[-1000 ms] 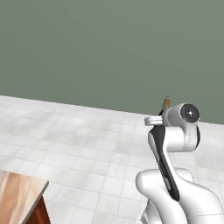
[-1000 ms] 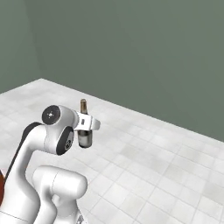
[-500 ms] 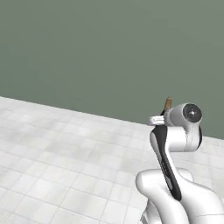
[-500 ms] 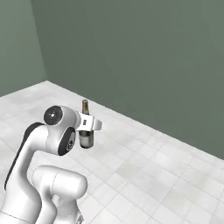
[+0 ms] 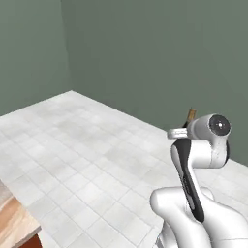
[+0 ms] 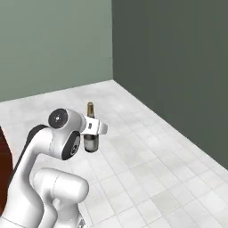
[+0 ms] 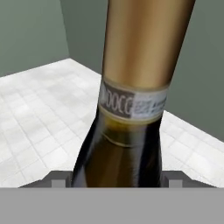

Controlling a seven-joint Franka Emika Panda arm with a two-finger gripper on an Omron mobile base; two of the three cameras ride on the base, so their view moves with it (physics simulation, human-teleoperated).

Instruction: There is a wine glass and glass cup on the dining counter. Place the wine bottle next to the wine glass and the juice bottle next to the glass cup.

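Wine bottle (image 6: 91,138) is clamped upright in the tool (image 6: 91,127), whose fingers close on the dark body just below the neck. Its brown foil top (image 5: 191,115) rises above the tool, beside the arm's white wrist. Bottle and tool hang in the air above the pale tiled floor (image 5: 92,150), near the green walls' corner (image 6: 111,40).

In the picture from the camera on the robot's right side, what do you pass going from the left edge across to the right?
Red-brown wood edge → white arm → wine bottle held in the gripper → pale tiled floor → dark green wall.
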